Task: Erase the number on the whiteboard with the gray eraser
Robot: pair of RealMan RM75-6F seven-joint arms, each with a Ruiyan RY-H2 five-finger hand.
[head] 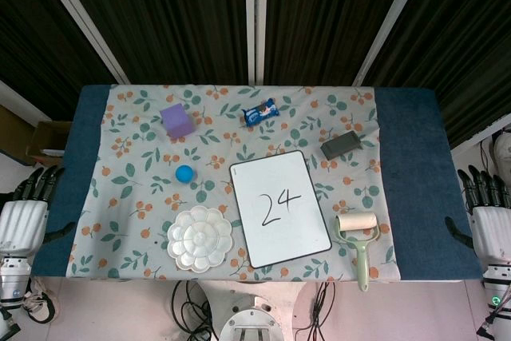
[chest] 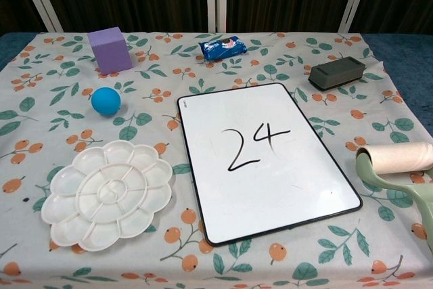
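Gray eraser (chest: 337, 72) lying flat on the floral cloth (chest: 40, 133) of the counter (head: 415, 181), just past the far right corner of the whiteboard (chest: 270, 187), not touching it. Well apart from both hands. "24" (chest: 254, 145) in black marker across the board's middle, unsmudged.

Right hand (head: 485, 215) beyond the counter's right edge, level with the board's near half, holding nothing, dark fingers (head: 479, 185) stretched forward and a little apart. Left hand (head: 28, 209) mirrored off the left edge, likewise empty with fingers extended and slightly spread. Both visible in the head view only; outside the chest view entirely.

Lint roller (chest: 399, 167) near the board's right side, handle cut off by the chest view's edge, whole in the head view. White palette (chest: 105, 191) left of the board, blue ball (chest: 105, 101) beyond it, purple block (chest: 109, 50) farther back, blue snack packet (chest: 224, 47) at the far middle, printing too small to read.
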